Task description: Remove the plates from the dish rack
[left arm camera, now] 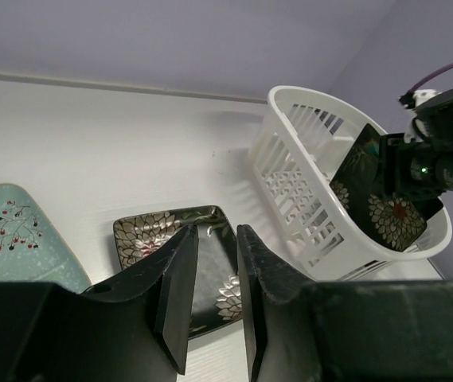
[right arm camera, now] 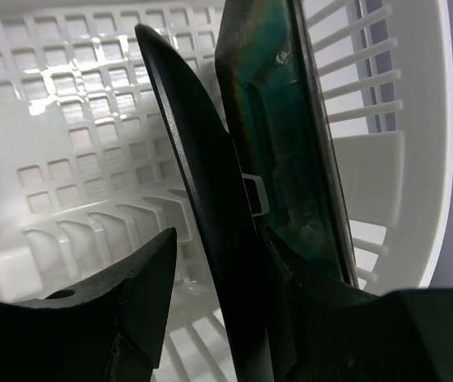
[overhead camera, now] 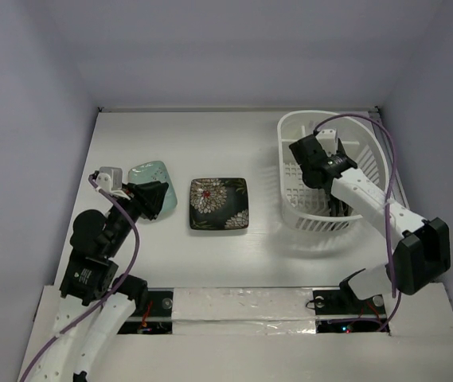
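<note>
The white dish rack [overhead camera: 352, 135] stands at the right. Two plates stand upright in it. In the right wrist view, a dark plate [right arm camera: 198, 183] is edge-on and a brown-rimmed teal-centred plate [right arm camera: 278, 119] is just behind it. My right gripper [right arm camera: 222, 239] is open inside the rack, straddling the dark plate's rim, with a gap at its left finger [right arm camera: 134, 294]. It also shows in the top view [overhead camera: 319, 169]. The mint-green plate [overhead camera: 148, 173] and the black flowered plate [overhead camera: 219, 204] lie flat on the table. My left gripper [overhead camera: 154, 200] hovers over the mint plate's near edge, jaws slightly apart and empty.
In the left wrist view, the flowered plate [left arm camera: 158, 239] lies just past the fingers and the mint plate [left arm camera: 11, 235] lies at the left. The rack [left arm camera: 306, 207] holds a dark flowered plate [left arm camera: 389, 211]. A purple cable [overhead camera: 389, 171] loops over the rack's right side. White walls enclose the table.
</note>
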